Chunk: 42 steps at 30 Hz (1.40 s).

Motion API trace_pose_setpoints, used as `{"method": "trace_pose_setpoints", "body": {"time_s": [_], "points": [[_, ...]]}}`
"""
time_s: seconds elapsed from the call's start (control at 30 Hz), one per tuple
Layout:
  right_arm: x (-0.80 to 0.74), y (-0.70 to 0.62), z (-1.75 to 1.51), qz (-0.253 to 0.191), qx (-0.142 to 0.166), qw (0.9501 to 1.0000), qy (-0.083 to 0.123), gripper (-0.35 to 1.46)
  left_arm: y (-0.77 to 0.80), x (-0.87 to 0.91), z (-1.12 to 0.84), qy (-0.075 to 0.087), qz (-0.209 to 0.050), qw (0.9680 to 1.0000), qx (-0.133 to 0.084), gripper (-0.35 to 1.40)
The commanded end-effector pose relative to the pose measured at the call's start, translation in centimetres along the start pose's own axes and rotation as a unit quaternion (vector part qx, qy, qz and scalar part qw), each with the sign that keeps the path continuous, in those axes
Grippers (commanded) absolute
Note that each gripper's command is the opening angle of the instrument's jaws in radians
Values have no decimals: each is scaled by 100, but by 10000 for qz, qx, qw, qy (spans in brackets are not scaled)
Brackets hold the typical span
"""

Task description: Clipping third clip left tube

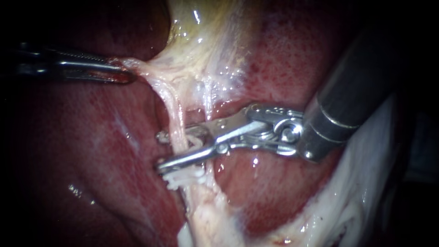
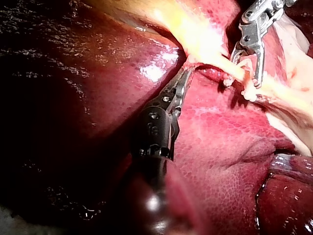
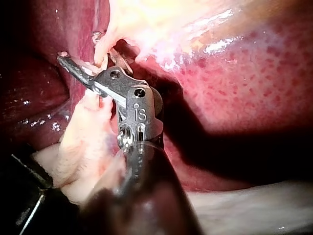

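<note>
Centre frame: right instrument (image 1: 161,152) pincer released, straddling pale stringy left tube (image 1: 175,114); left instrument (image 1: 125,73) pincer grasping pale glistening tissue (image 1: 139,65) (tension helps). Seat square before closing.

Shadow-dimmed left instrument (image 1: 124,73), right instrument (image 1: 161,151) shaft cropped at edge

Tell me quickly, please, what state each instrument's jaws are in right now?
Left instrument: shut on pale tissue.
Right instrument: open, straddling the tube.
</note>
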<state>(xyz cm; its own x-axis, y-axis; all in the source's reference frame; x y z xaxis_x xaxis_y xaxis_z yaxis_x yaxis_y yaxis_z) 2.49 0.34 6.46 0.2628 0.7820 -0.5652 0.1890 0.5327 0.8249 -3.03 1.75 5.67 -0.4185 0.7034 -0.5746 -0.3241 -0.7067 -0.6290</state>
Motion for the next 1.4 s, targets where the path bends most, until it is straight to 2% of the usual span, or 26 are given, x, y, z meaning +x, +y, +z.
{"method": "trace_pose_setpoints", "body": {"time_s": [0.03, 0.33, 0.5, 0.6, 0.67, 0.8, 0.9, 1.03, 1.4], "points": [[4, -3, 0, 3, -5, 10000, 31, 49, -1, 0, 1, -1, -1, 10000, 5, -35], [37, -34, 2, 84, 76, 9999, 123, 46, -2, -1, 1, -2, 1, 10000, 3, -35], [45, -44, 3, 101, 89, 9998, 147, 39, -2, -1, 1, -2, 2, 10000, 3, -35], [45, -45, 3, 102, 65, 9998, 159, 27, -2, -1, 1, -2, 3, 10000, 3, -35], [46, -44, 1, 105, 22, 9998, 179, 8, -2, -1, 2, -1, 3, 10000, 3, -35], [49, -42, -1, 234, -38, 9995, 215, -18, -2, -1, 2, -1, 3, 10000, 4, -35], [50, -43, -3, 535, -31, 9983, 225, -35, -2, -1, 2, -1, 3, 10000, 4, -35], [47, -43, -6, 912, -21, 9956, 229, -35, -2, -1, 2, -1, 2, 10000, 4, -35], [44, -36, -10, 907, -16, 9956, 240, -35, -2, -1, 2, -1, 2, 10000, 4, -35]]}}
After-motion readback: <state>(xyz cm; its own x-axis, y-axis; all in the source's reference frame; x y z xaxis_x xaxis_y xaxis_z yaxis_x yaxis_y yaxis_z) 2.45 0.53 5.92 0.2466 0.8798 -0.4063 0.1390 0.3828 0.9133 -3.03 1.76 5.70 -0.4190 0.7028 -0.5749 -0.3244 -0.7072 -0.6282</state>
